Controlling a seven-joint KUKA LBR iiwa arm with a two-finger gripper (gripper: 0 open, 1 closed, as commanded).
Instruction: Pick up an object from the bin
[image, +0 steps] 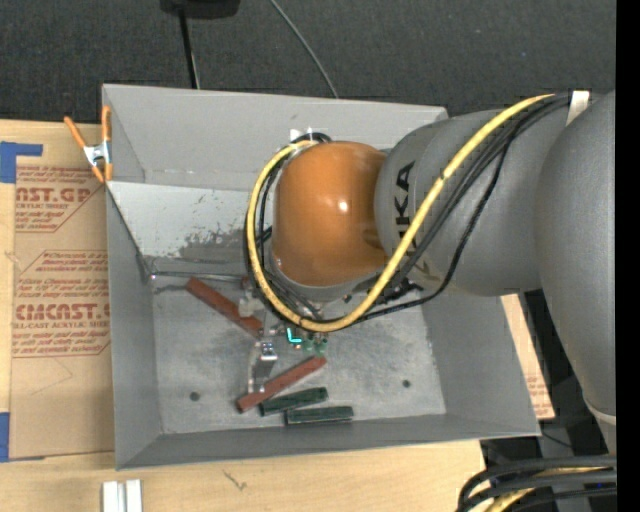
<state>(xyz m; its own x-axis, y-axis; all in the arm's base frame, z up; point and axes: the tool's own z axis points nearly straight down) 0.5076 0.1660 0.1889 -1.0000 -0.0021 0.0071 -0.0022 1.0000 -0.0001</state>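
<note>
My gripper (263, 366) reaches down from under the arm's wrist to the bin floor, near the front middle. Its tip stands at the left end of a red-brown stick (285, 384) that lies slanted on the floor, and seems to touch it. Just in front of that stick lie two dark green sticks, one (296, 400) alongside it and one (319, 414) by the front wall. A second, wider red-brown stick (221, 304) lies slanted to the left, behind the gripper.
The arm and its orange wrist cover hang over the middle and back of the bin and hide what is beneath. A small brown piece (248, 291) shows at the cover's left edge. Bare floor lies left and right of the sticks.
</note>
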